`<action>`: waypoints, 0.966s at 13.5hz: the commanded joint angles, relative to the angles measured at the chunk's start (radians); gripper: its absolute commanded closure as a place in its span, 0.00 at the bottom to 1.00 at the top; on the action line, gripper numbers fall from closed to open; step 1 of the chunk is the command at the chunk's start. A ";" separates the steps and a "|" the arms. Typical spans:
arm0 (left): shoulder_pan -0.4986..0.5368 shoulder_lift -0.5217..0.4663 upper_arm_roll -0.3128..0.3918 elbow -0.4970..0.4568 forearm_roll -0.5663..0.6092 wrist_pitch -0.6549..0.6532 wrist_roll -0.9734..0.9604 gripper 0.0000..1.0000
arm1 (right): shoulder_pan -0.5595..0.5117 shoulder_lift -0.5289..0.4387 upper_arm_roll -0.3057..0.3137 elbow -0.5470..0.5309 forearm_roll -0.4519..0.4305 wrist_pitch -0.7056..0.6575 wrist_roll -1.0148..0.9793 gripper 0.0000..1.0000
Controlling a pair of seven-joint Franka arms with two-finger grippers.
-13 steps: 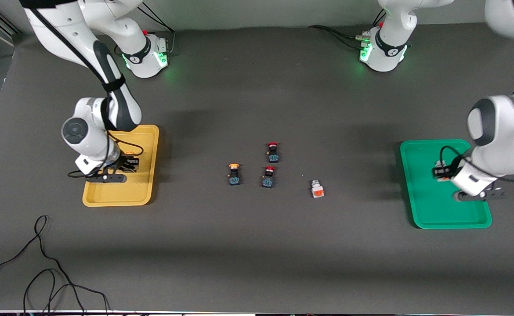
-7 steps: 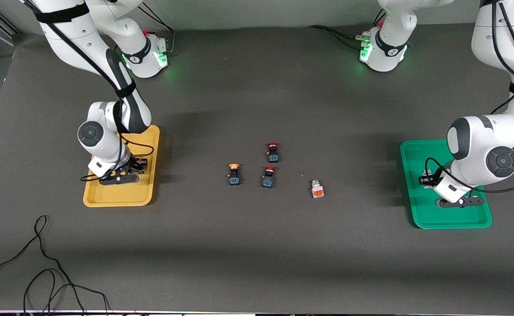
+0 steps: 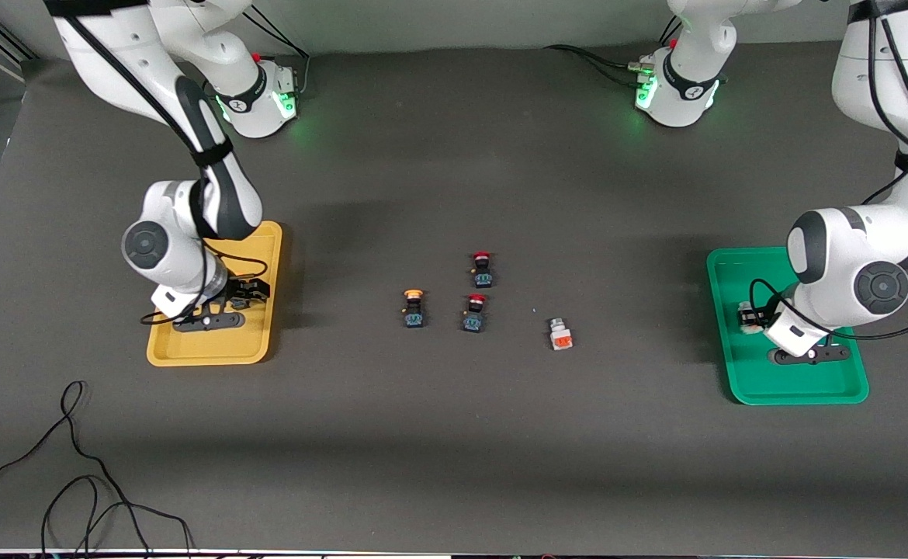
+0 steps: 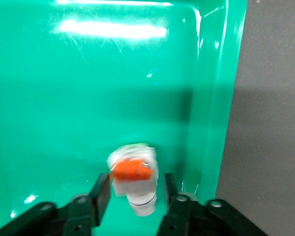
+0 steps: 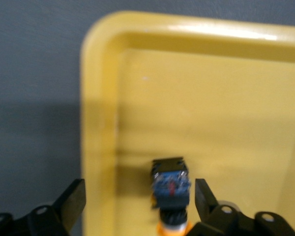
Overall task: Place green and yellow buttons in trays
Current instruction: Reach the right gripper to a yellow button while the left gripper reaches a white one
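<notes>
white-grey button point(image 4: 133, 177) blurred, yellow-capped button's point(image 5: 170, 195) cap cut off

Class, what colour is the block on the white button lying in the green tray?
Orange. The white button shows it best in the left wrist view, lying in the green tray between the left gripper's open fingers.

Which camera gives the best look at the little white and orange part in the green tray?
The left wrist view: the white-grey button fills the middle, lying on the green tray between the left gripper's open fingers. The front view shows only a speck of it beside the arm. The right wrist view shows none of it.
</notes>
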 commanded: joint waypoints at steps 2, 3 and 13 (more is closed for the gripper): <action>0.012 -0.087 -0.012 0.011 -0.004 -0.082 0.004 0.02 | 0.001 -0.078 -0.011 0.196 0.022 -0.302 0.081 0.00; 0.012 -0.139 -0.012 0.037 -0.004 -0.163 0.007 0.02 | 0.009 -0.072 -0.009 0.250 0.024 -0.354 0.133 0.00; -0.129 -0.228 -0.097 0.311 -0.064 -0.521 -0.104 0.02 | 0.271 0.227 0.047 0.620 0.160 -0.387 0.676 0.00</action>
